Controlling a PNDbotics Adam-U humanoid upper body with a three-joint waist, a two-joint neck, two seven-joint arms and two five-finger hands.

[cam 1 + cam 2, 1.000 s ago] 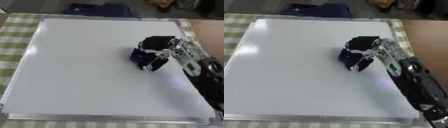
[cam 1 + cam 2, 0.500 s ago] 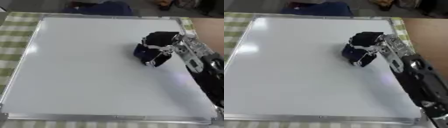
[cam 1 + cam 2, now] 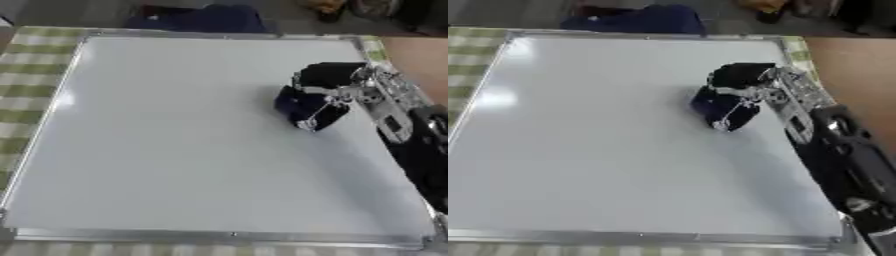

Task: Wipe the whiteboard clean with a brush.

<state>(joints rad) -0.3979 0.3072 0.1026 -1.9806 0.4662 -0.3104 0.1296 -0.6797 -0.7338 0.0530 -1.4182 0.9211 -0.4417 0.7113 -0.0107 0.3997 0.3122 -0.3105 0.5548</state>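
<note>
- Since a second ago the right hand (image 3: 337, 92) and the dark brush (image 3: 306, 109) it carries have slid a little toward the whiteboard's far edge and right edge; the board itself lies as it did.
- Left eye view: the whiteboard (image 3: 175, 140) fills most of the tabletop, its metal frame running along all four edges, and its surface looks white with no marks that I can make out.
- Same view: the brush sits on the board's right half, nearer the far edge than the near one, well in from the right frame rail.
- Same view: the hand's fingers are curled round the brush from above, and the arm comes in along the board's right edge from the near right corner.
- Same view: the brush's long axis seems to run from far-left to near-right, its lower end touching the board; its exact outline is too dark to tell.
- Right eye view: the black forearm (image 3: 842, 160) shows at greater length here, crossing the near right corner of the board.
- Same view: more of the brown surface (image 3: 859, 70) beyond the right edge shows, and less of the green checked cloth (image 3: 465, 37) at the left.
- Same view: a dark blue bundle (image 3: 636, 20) lies just past the far edge.
</note>
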